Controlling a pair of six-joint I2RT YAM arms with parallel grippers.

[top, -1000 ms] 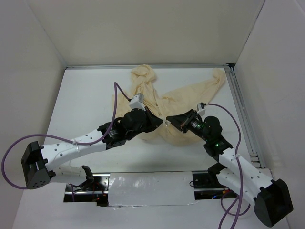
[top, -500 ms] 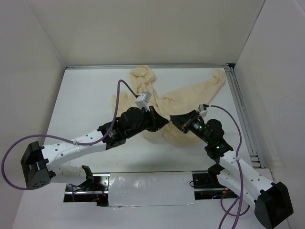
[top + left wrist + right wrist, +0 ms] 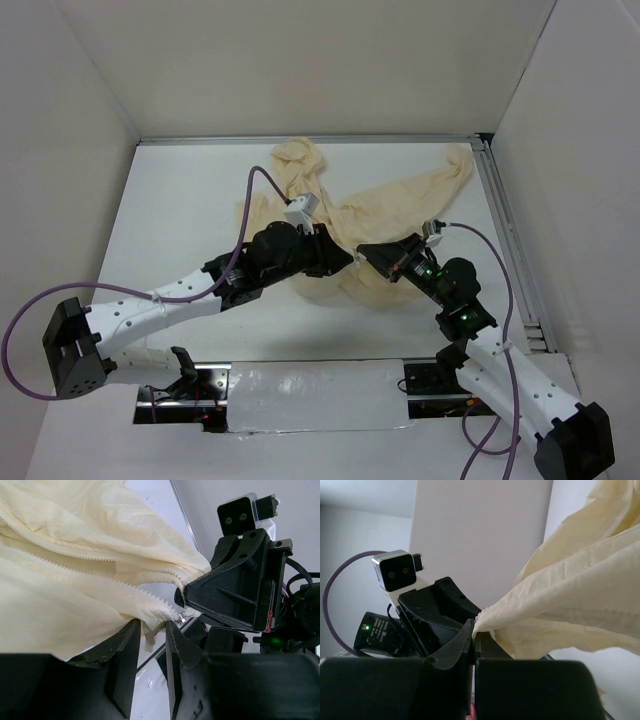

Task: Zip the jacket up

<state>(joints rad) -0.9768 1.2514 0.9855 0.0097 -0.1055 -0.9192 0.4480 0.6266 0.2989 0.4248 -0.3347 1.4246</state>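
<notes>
1. The jacket (image 3: pixel 400 205) lies crumpled on the table (image 3: pixel 190 190), spreading out beyond my two grippers. From above, its near edge shows between my wrists, but the zipper there cannot be made out.
2. In the left wrist view the jacket runs off the top and left of the picture. Two rows of zipper teeth (image 3: pixel 100 577) converge toward my fingertips. A small shiny bit (image 3: pixel 179 619) at their end is too blurred for me to tell whether it is the slider.
3. My right gripper (image 3: pixel 472 632) is clenched on the jacket's edge. The pinched cloth vanishes between the jaws, so I cannot tell how much is caught.
4. My left gripper (image 3: pixel 150 647) is released, and its fingers (image 3: pixel 122 650) stand apart. A loose tag of jacket fabric hangs into the gap. I cannot tell whether it touches either finger.
5. The tip of my right gripper sits just beside my left fingertips, at the point where the zipper rows meet.
</notes>
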